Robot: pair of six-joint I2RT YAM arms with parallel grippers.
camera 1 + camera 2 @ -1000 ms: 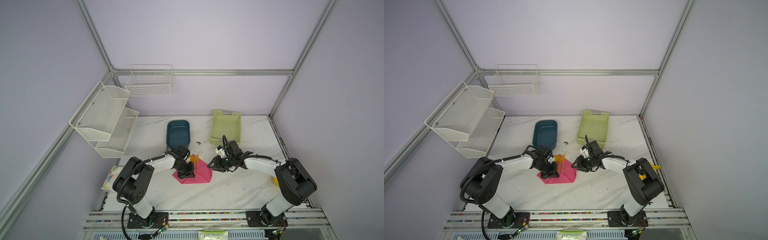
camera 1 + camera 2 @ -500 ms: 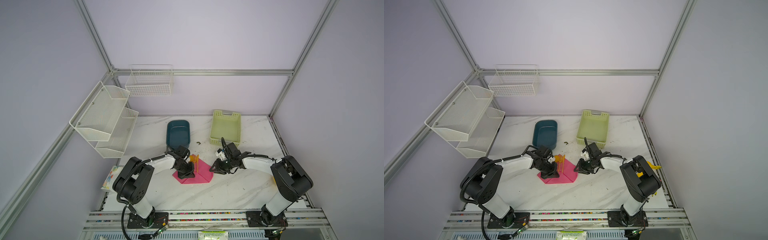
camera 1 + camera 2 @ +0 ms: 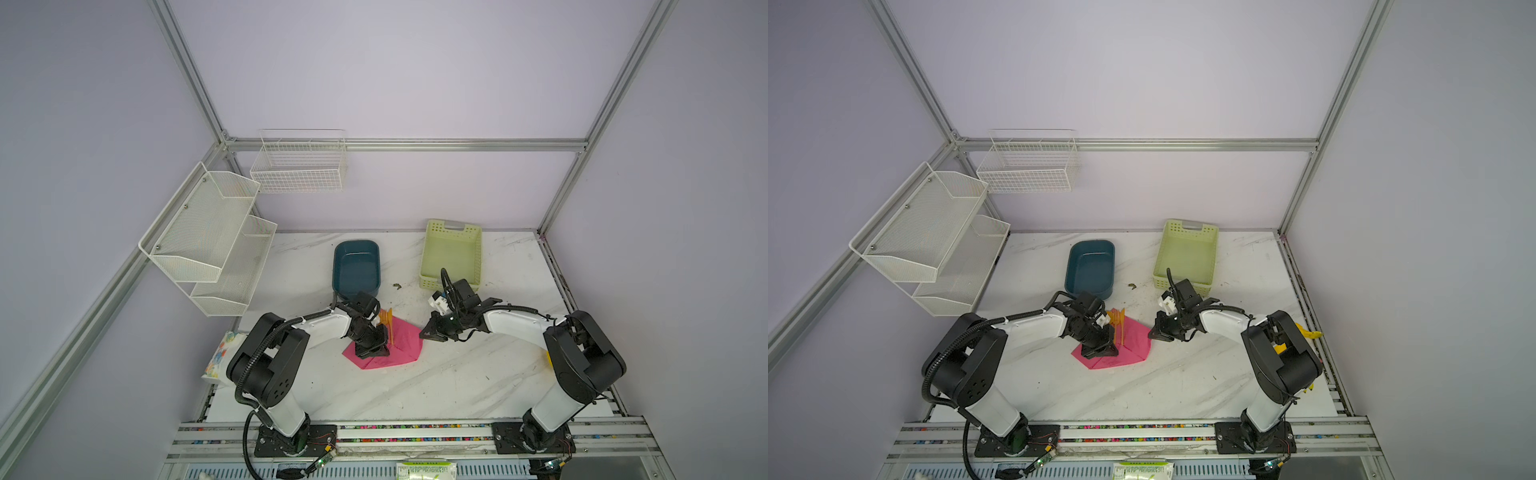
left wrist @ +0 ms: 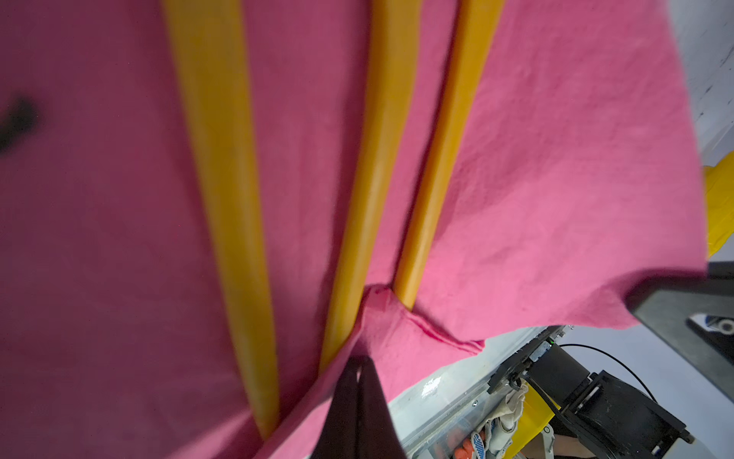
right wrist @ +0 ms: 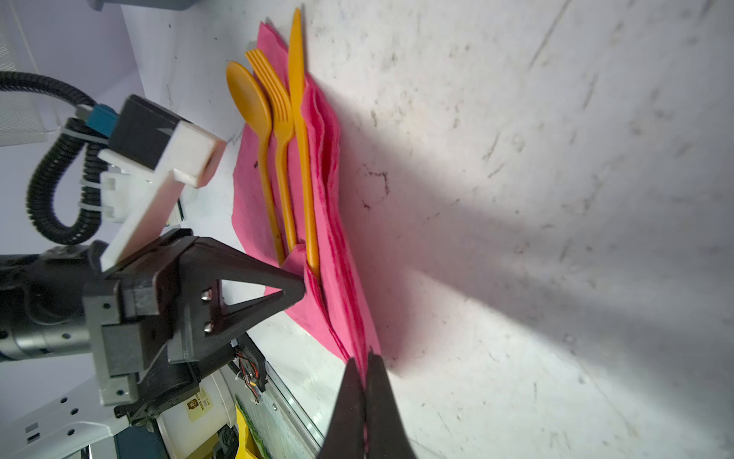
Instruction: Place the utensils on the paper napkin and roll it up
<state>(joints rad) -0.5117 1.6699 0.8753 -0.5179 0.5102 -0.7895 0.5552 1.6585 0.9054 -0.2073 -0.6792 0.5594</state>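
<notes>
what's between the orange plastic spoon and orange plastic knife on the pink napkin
The orange plastic fork, side by side with the round-bowled spoon and the knife on the magenta-pink paper napkin; the right wrist view shows it clearly.

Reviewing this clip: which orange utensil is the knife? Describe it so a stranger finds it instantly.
On the marble table, a magenta paper napkin lies in front of the teal tub. Three orange utensils lie side by side on it; the knife is the end one beside the fork, with a flat pointed blade, no tines, no round bowl.
</notes>
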